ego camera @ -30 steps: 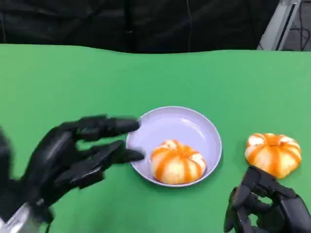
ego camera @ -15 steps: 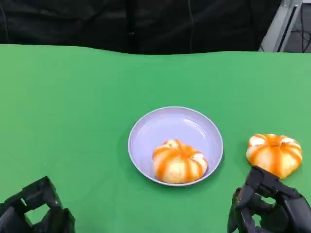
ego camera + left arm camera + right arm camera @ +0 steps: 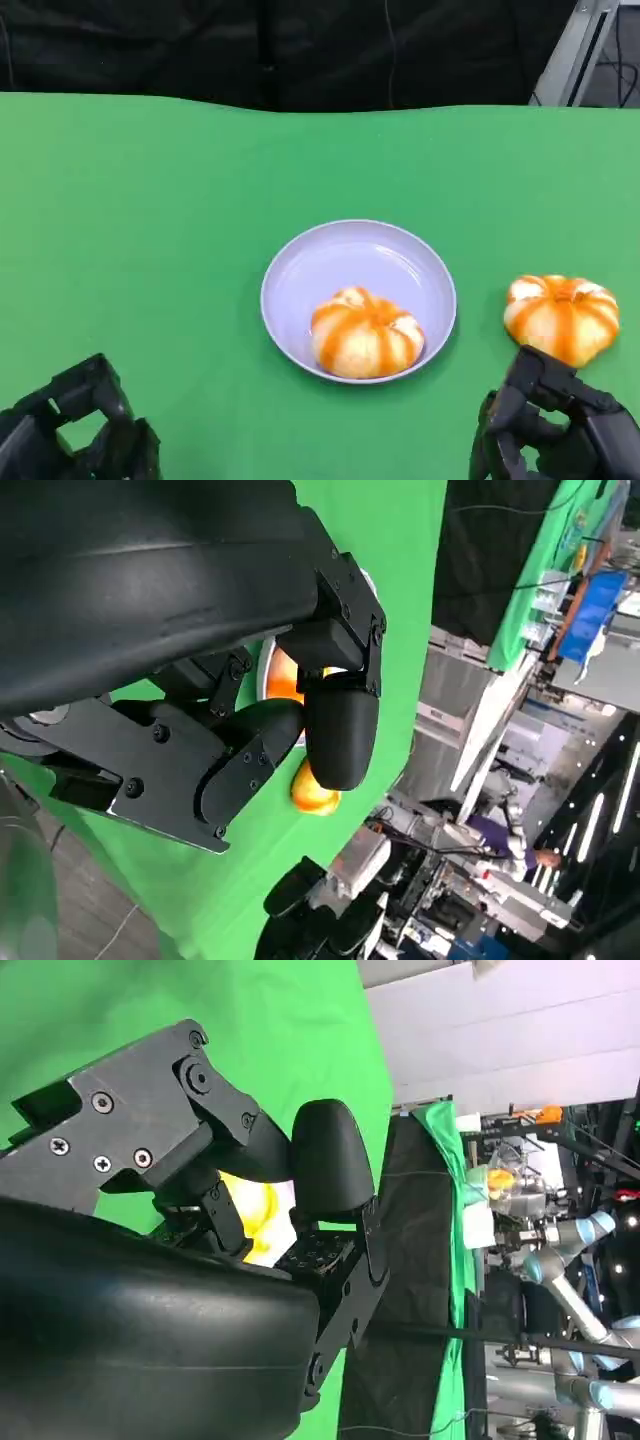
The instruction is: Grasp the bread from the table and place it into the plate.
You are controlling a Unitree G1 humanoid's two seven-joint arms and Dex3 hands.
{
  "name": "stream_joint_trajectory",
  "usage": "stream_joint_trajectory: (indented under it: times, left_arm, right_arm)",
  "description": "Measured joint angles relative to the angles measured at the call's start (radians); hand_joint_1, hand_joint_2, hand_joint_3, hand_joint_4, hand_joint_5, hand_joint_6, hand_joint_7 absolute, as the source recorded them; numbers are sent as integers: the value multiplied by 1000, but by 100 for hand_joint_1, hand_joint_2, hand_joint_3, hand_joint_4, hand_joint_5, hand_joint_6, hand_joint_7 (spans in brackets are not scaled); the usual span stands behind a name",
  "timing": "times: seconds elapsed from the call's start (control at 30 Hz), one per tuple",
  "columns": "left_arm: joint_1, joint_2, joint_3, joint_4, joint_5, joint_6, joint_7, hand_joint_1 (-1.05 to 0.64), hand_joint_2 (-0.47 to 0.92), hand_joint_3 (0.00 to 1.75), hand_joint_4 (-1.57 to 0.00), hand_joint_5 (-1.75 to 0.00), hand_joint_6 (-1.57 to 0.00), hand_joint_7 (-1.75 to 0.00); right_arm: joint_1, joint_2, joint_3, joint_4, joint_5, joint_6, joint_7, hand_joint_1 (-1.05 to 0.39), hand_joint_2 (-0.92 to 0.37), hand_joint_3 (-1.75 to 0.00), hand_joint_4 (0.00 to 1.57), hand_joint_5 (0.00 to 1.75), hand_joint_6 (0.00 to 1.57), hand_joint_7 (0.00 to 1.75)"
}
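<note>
While one bread [image 3: 365, 334] sits inside the plate [image 3: 330, 262], toward its near rim, a second bread [image 3: 561, 317] lies on the table [image 3: 150, 220] to the right of the plate, apart from it.

Plate: pale lavender, round, shallow, roughly centre of the green table. Both breads are pumpkin-shaped, orange stripes on cream.

Left hand [image 3: 75, 430]: low at the near-left corner of the head view, well apart from the plate, fingers curled in, nothing in them. Left wrist view shows the left hand [image 3: 250, 750] the same way: black shell and fingers folded close, bits of orange bread peeking behind and past them, no contact visible.

Right hand [image 3: 555, 430]: near-right corner of the head view, just in front of the bread on the table, fingertips close to its near side. Can't tell from that view whether they touch. Fingers bent inward, nothing held. Right wrist view has the right hand [image 3: 250, 1190] with fingers folded, a patch of yellow-orange bread [image 3: 252, 1215] seen through the gap behind them.

Background: dark curtain behind the table's far edge, a metal frame piece [image 3: 572, 50] at upper right.
</note>
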Motion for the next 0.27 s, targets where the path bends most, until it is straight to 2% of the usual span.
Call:
stream_joint_trajectory:
  times: [0.27]
  left_arm:
    - [-10,-8,-9,8,7,-7,13,-14,60,115,-85,-175,-70,-175]
  right_arm:
    - [0,0,-2,0,1,5,2,-13,-55,-125,85,175,68,170]
